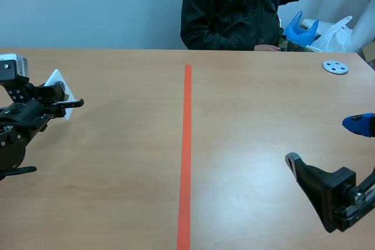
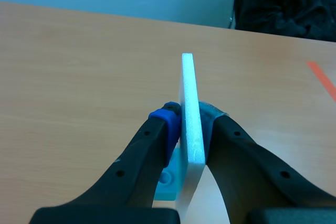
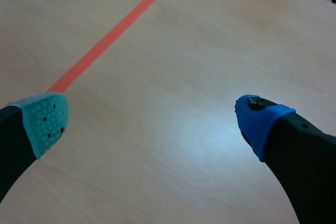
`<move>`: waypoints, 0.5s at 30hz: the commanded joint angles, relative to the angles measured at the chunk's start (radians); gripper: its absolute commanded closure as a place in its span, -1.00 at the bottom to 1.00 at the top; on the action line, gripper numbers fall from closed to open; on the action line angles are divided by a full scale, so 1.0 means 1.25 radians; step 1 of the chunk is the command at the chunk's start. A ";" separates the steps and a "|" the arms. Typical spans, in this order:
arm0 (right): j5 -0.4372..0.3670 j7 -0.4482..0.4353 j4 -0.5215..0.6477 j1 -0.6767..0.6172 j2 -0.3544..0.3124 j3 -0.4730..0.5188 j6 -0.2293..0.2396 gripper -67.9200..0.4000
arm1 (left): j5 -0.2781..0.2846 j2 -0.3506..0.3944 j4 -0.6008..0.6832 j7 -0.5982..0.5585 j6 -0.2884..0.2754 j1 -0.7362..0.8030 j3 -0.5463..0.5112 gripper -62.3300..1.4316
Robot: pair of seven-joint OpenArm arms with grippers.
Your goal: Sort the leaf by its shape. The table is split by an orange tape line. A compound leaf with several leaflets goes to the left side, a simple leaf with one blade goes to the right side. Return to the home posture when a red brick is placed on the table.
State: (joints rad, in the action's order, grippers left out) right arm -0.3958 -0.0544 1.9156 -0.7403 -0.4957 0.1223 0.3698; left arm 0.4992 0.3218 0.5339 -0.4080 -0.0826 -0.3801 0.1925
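White thin rigid card (image 2: 188, 77): being clamped upright, edge-on, between the pads of the left pincer (image 2: 189, 119), at the 9 o'clock side of the counter (image 1: 117, 191), left of the orange tape line (image 1: 186, 144). Right pincer (image 3: 152, 119): gaping wide, carrying nothing, hovering near 4 o'clock. Risk, as judged: the grip is taking one edge only, so the card may be pivoting or slipping; no view is showing a leaf face, so the sorting side is going unchecked. Left wrist view is showing the pinch; scene view is giving only a white corner, placed against the tape.
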 commanded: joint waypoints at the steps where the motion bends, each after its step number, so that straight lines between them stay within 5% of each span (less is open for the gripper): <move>1: -0.006 -0.009 0.004 0.009 -0.006 0.001 -0.003 -1.00 | 0.004 0.009 -0.005 -0.018 -0.004 -0.019 -0.002 0.83; 7: -0.006 -0.009 0.004 0.009 -0.006 0.001 -0.003 -1.00 | -0.098 0.014 -0.068 -0.045 -0.005 -0.031 -0.002 0.83; 15: -0.006 -0.009 0.004 0.009 -0.006 0.001 -0.003 -1.00 | -0.102 0.013 -0.088 -0.056 -0.013 -0.028 -0.002 0.83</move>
State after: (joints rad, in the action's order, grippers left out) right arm -0.3958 -0.0540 1.9156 -0.7403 -0.4957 0.1223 0.3698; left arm 0.3637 0.3222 0.4072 -0.4618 -0.1009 -0.4068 0.1932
